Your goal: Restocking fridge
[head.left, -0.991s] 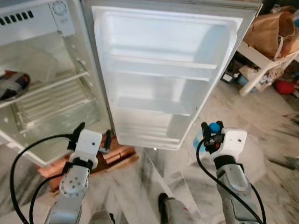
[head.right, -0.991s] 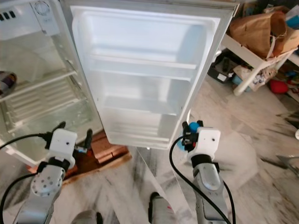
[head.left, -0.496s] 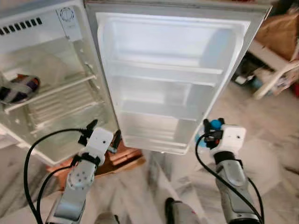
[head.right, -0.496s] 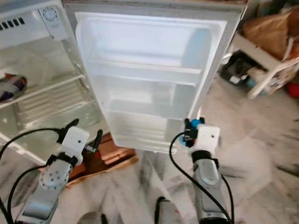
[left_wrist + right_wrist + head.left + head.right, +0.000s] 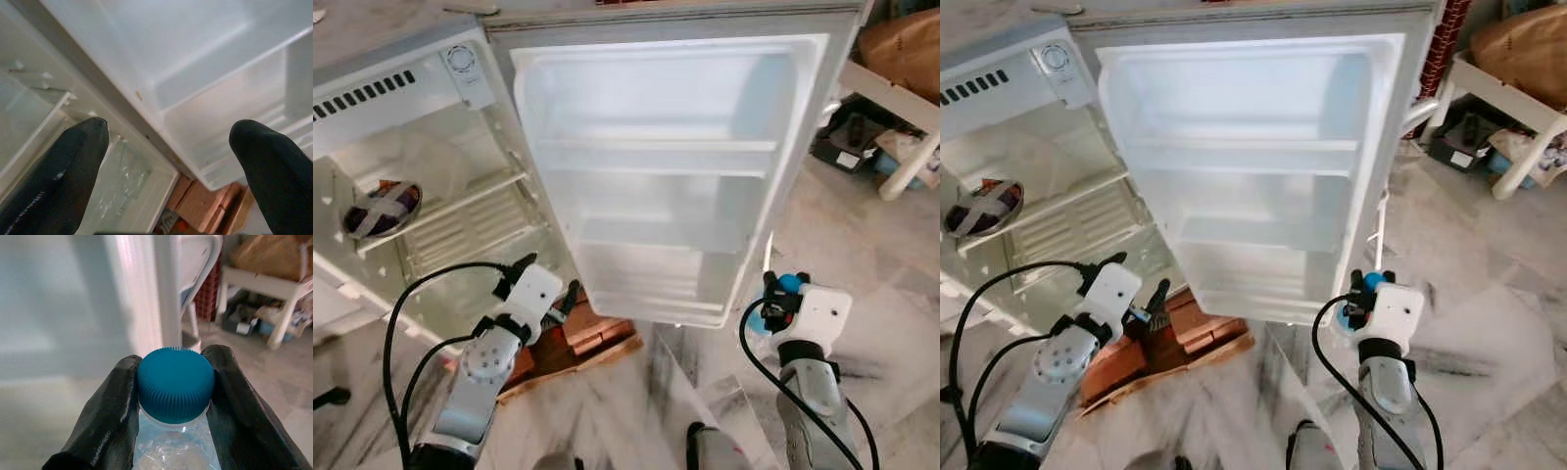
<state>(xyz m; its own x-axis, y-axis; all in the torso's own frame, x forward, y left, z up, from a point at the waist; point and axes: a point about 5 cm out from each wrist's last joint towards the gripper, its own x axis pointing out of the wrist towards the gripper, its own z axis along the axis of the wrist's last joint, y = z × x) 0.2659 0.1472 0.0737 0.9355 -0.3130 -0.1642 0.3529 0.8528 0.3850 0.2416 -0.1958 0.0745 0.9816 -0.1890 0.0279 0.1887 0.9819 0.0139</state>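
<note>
One small white fridge point(image 5: 421, 157) stands open on wooden blocks point(image 5: 587, 338) over a marbled floor point(image 5: 1489, 333), and everything else sits around it. Its door point(image 5: 671, 166) swings wide toward the camera, with bare moulded shelves running across the inside. Within the fridge body, beside the door hinge, a wire shelf point(image 5: 460, 211) carries a round bowl point(image 5: 380, 209) of dark and pale contents near its outer end. Off past the door's far edge, a white bench point(image 5: 1503, 103) holds a brown paper bag point(image 5: 1533, 49), with clutter on the floor beneath it. The left gripper point(image 5: 546, 286) hangs low in front of the fridge body, just beside the door's bottom corner, its two black fingers point(image 5: 73, 161) spread apart and grasping nothing. The right gripper point(image 5: 773, 299) is below the door's free edge, clenched around the neck of a clear plastic bottle point(image 5: 173, 453), fingers pressing either side of its blue cap point(image 5: 175, 384)
</note>
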